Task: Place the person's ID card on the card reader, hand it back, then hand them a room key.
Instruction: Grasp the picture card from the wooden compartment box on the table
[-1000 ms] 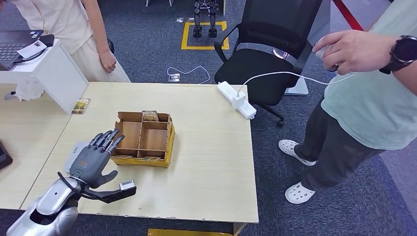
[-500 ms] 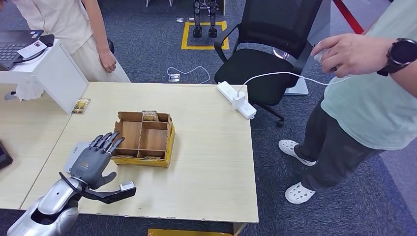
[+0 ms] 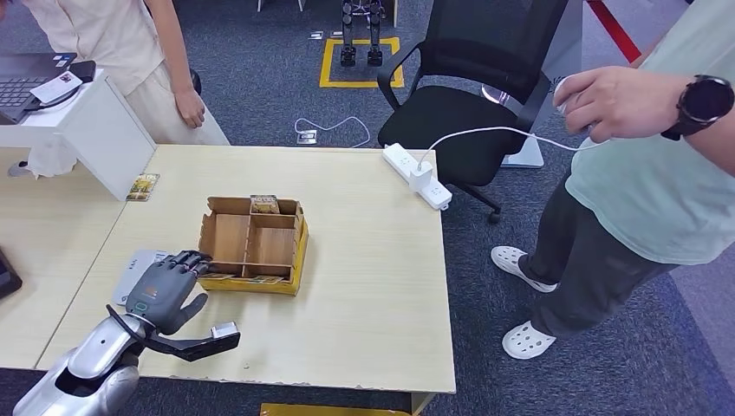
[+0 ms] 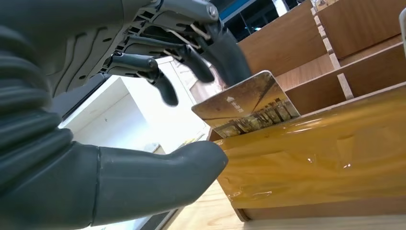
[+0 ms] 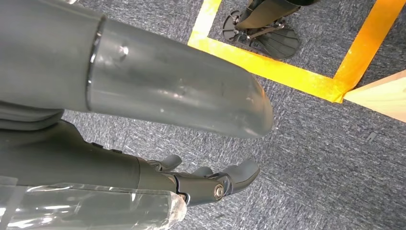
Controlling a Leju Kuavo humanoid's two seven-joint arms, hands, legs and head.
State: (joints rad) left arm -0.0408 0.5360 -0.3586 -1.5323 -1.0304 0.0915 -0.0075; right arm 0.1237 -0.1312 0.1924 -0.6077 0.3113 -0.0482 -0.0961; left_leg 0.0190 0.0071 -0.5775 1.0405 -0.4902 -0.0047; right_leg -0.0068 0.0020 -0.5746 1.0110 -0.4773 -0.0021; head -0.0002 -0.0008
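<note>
Wooden desk [image 3: 364, 260], office floor around. Left hand [image 3: 165, 290] at near-left corner of divided box [image 3: 254, 245], fingers curling on a room key [image 4: 246, 108] standing in the front slot; grip looks partial. Right hand [image 5: 210, 184] hangs loose, holding nothing. Likely key stage; handover left. Box wall crowds fingers; power strip [image 3: 418, 176], person's hand [image 3: 620, 100] nearby

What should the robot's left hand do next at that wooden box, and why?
Probably close the left hand on the room key card and lift it out. In the wrist view the card stands up at the near edge of the divided wooden box, with the dark fingers curled just behind it and the thumb below, apparently not yet pinching it.
</note>
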